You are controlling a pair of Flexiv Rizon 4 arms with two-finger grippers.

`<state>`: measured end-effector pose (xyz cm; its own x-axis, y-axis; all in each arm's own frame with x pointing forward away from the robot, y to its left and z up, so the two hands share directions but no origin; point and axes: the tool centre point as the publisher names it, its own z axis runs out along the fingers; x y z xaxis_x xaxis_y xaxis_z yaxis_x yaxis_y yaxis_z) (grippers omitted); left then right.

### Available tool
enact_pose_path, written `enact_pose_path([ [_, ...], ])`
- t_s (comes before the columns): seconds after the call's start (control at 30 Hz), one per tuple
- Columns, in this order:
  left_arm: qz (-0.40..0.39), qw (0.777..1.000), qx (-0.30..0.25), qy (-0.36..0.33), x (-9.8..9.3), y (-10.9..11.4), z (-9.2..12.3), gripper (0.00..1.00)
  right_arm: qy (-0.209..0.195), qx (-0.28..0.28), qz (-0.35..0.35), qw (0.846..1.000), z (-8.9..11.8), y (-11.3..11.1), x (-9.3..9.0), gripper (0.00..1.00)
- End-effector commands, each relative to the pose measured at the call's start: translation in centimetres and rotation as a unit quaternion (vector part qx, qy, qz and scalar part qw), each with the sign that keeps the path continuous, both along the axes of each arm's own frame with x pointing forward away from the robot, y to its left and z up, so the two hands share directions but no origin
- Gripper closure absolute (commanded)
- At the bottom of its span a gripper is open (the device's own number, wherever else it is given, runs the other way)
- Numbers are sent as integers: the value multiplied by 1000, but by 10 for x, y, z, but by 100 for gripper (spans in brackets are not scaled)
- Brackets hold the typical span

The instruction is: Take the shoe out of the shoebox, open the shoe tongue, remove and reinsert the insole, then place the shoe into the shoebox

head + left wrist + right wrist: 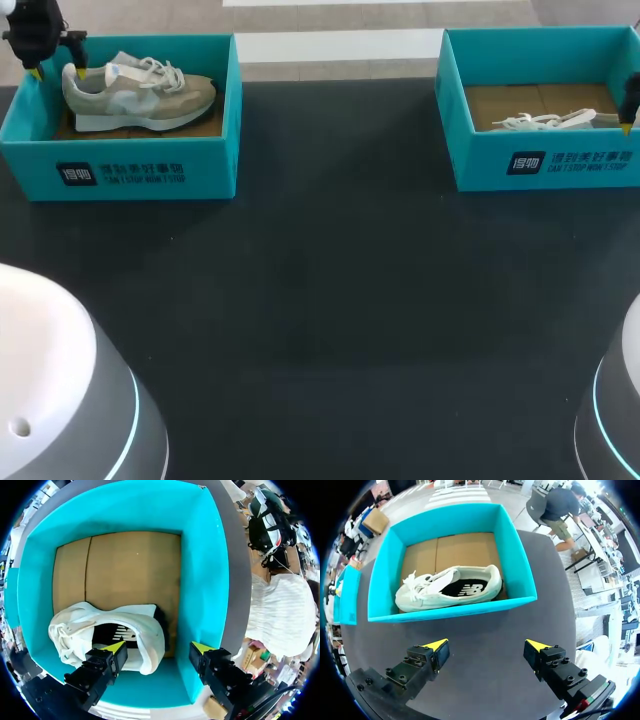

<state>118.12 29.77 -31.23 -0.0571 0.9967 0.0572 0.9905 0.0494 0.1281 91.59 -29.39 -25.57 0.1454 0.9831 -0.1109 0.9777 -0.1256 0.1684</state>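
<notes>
While the left gripper [57, 71] hangs wide open over the heel end of the left shoebox [140, 165], the shoe [140, 92] inside stretches away toward 3 o'clock, toe farthest.

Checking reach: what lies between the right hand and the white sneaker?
Right wrist view: dark table and the teal cardboard shoebox's near wall lie between the right hand and the white sneaker.

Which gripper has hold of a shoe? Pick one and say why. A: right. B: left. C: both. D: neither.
D: the left gripper stands open at the heel of the shoe in its shoebox, and the right gripper is open above the table, short of the other shoe.
</notes>
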Motion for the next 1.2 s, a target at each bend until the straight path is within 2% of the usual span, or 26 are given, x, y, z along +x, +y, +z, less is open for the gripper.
enact_pose_path([
  [0.03,0,1000,10,11,-1,0,3,16,-1,0,0,1000,0,0,0,0],
  [0.2,2,1000,19,19,-3,7,1,4,-1,0,0,1000,0,0,0,0],
  [0.3,4,1000,19,23,-3,8,-2,2,-1,0,0,1000,0,0,0,0],
  [0.67,-2,999,9,32,5,-4,-14,24,-1,0,0,1000,0,0,0,0],
  [0.73,-4,999,9,32,9,-6,-15,46,-1,0,0,1000,0,0,0,0],
  [0.77,-4,999,8,33,11,-7,-17,49,-1,0,0,1000,0,0,0,0],
  [0.97,-7,999,6,47,15,-9,-24,41,-1,0,0,1000,0,0,0,0],
  [1.07,-2,999,2,48,16,-9,-27,26,-1,0,0,1000,0,0,0,0],
  [1.13,-6,999,7,49,16,-8,-30,27,-1,0,0,1000,0,0,0,0],
  [1.2,-8,999,8,50,16,-7,-31,23,-1,0,0,1000,0,0,0,0],
])
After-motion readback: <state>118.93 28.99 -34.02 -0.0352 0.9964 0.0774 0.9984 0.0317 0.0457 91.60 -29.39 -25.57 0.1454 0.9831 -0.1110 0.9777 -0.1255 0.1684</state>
